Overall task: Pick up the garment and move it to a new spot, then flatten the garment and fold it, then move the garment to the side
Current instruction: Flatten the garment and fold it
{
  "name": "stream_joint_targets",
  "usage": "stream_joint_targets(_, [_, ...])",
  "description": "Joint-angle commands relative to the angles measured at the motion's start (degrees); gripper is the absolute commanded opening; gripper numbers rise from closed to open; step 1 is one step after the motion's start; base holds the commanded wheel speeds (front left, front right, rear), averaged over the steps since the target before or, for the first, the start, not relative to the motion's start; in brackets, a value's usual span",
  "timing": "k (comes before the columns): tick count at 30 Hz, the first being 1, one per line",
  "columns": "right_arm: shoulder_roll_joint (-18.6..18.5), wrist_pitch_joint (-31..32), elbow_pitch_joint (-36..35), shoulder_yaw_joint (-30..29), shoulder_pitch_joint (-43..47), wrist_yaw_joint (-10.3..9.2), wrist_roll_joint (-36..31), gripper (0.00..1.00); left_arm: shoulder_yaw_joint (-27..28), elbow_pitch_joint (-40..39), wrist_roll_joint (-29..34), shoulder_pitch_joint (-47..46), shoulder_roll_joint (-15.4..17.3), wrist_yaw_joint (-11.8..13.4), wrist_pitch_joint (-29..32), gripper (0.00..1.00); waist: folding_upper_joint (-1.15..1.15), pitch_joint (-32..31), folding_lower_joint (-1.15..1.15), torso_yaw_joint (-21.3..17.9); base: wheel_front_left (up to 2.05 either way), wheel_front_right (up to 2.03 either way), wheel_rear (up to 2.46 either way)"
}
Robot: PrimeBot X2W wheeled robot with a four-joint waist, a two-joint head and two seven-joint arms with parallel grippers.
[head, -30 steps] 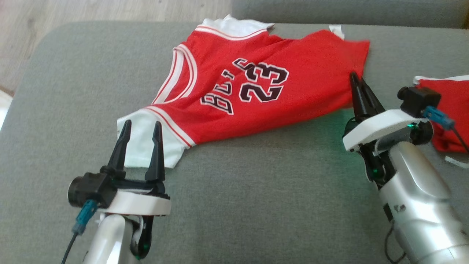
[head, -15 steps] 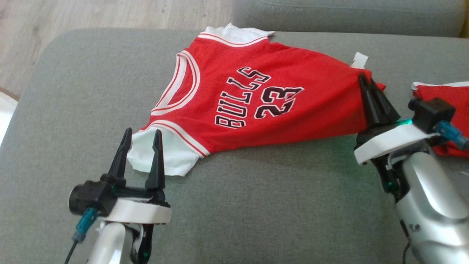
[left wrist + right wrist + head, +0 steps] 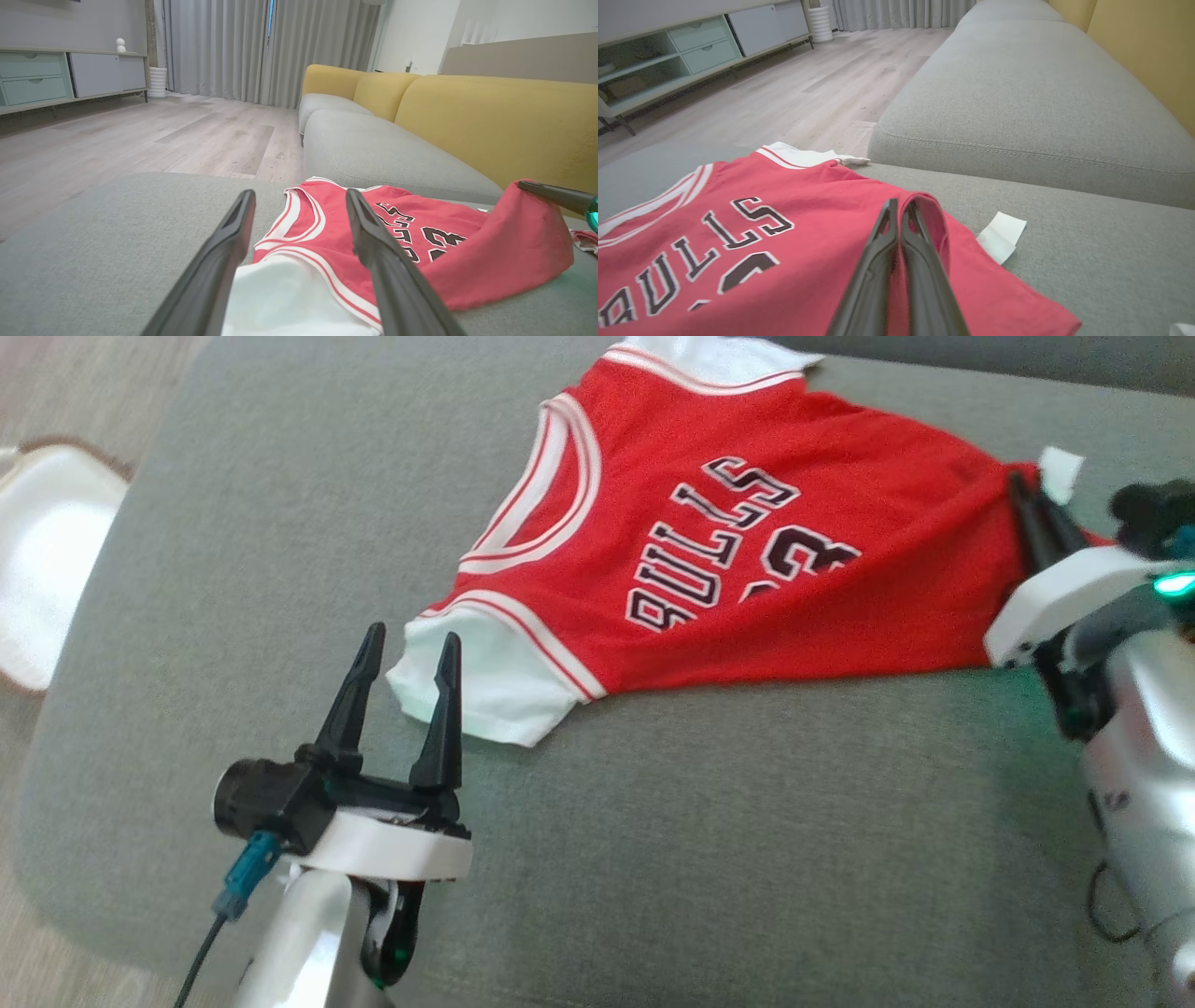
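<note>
The garment [image 3: 738,560] is a red jersey with white trim and black "BULLS" lettering, spread on a grey sofa cushion [image 3: 653,821]. My right gripper [image 3: 1022,499] is shut on the jersey's hem corner at the right and holds that corner raised off the cushion; in the right wrist view the red cloth [image 3: 784,233] wraps over my pinched fingertips [image 3: 899,210]. My left gripper [image 3: 411,649] stands open just short of the white sleeve [image 3: 476,681]. In the left wrist view that sleeve [image 3: 289,298] lies between the spread fingers [image 3: 373,242], untouched.
A white label [image 3: 1060,474] sticks out by the lifted hem. A white rounded object [image 3: 47,551] sits on the floor at the far left. Another grey seat cushion [image 3: 1017,84] lies beyond, with yellow backrests [image 3: 490,116] behind. The cushion's front and left edges are close.
My right gripper has pulled the hem corner to the right and down, stretching the jersey out and uncovering the lettering. The camera has shifted too. The left gripper stays open by the sleeve.
</note>
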Motion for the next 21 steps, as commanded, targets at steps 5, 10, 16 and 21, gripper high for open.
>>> stream_joint_targets(5, [-1.68,-1.44,11.39,-1.73,-8.06,0.21,-4.28,1.0,0.76,-1.78,-0.93,-2.8,0.28,-0.11,-0.29,1.0,0.0,2.76,0.0,3.34,0.0,0.0,0.0])
stream_joint_targets(10, [-1.29,-0.39,19.77,-0.57,-10.98,0.21,-7.16,1.0,0.68,-1.62,-1.07,-2.87,0.28,0.18,-0.29,1.0,0.0,2.62,0.0,3.23,0.0,0.0,0.0])
stream_joint_targets(16, [-0.93,-5.61,23.41,-1.74,-12.49,0.21,-8.62,1.0,1.42,-1.5,-0.82,-2.44,0.28,0.42,-0.29,1.0,0.0,0.48,0.0,0.08,0.0,0.0,0.0])
stream_joint_targets(21, [0.22,-9.13,22.68,-2.65,-12.14,0.21,-8.71,1.0,2.52,-1.56,-0.34,-1.92,0.28,0.43,-0.29,1.0,0.0,-1.45,0.0,-3.28,0.0,0.0,0.0])
